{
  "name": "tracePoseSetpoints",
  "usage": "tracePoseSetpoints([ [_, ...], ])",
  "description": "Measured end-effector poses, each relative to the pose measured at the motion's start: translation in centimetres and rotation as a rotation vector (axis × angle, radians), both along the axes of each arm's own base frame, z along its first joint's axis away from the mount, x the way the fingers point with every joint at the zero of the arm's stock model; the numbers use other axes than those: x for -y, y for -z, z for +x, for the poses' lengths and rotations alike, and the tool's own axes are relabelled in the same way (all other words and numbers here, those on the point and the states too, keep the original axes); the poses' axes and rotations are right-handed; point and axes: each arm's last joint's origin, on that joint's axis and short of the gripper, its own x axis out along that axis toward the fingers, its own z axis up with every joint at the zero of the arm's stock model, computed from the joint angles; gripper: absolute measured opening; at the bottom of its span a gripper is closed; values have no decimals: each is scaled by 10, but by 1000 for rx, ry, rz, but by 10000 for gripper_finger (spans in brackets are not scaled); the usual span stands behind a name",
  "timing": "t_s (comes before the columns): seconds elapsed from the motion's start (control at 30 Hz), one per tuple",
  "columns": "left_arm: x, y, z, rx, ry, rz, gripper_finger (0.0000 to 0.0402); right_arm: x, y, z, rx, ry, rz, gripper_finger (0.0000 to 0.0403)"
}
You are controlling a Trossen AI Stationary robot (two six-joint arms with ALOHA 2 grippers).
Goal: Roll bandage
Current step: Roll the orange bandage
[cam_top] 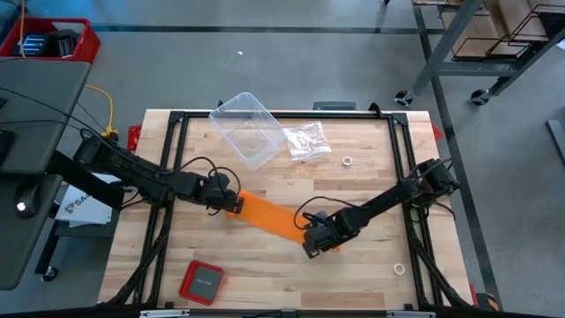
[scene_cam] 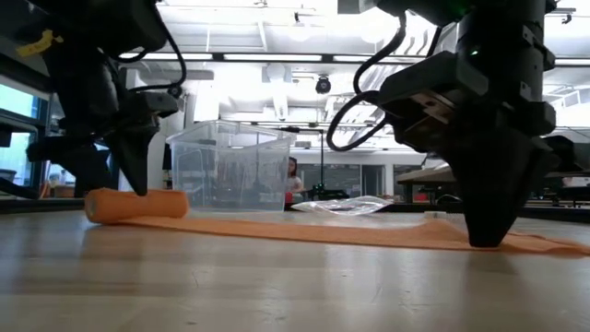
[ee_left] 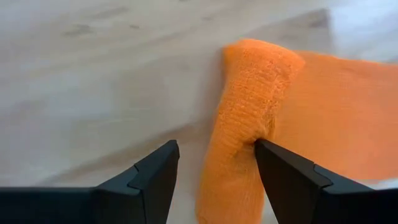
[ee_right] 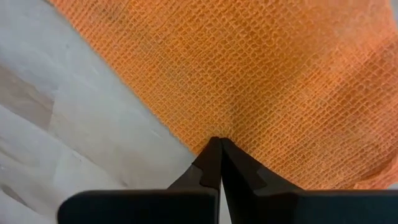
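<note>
- The bandage (cam_top: 265,215) lay near the middle of the wooden table (cam_top: 371,177), a long orange strip running from the left arm down toward the right arm.
- Its left end was already curled into a small fat roll (scene_cam: 136,205), and the rest was flat on the wood.
- The left gripper (ee_left: 214,168) was right at that roll. Its fingers were apart, with one finger (ee_left: 283,171) touching the roll's side and the other finger in the air above bare wood just beside it. It did not hold anything.
- The right gripper (ee_right: 221,146) was at the other end, tips pressed together and pushing down on the flat strip, likely to pin it.
- The flat part stretched to the right of the roll, so I think the roll must turn that way.
- The cloth looked soft, with a small woven net pattern.
</note>
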Motion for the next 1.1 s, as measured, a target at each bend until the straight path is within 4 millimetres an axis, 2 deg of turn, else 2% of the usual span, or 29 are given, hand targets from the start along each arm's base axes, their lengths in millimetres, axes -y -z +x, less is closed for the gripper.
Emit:
tracePoseSetpoints([
  [0.33, -13, 2, -7, -90, -44, 44, 212, -16, 0, -11, -44, 1, 3, 0],
  [0.5, -14, 2, -8, -102, -45, 51, 212, -24, 1, -19, -76, 2, -7, 0],
  [0.87, -16, 5, -21, -245, -42, 73, 212, -37, 1, -33, -142, -33, -5, 0],
  [0.97, -14, 3, -20, -212, -37, 60, 212, -38, 1, -33, -144, -15, -2, 0],
  [1.1, -8, -6, -10, -49, -3, 39, 212, -38, 1, -33, -140, -15, -1, 0],
])
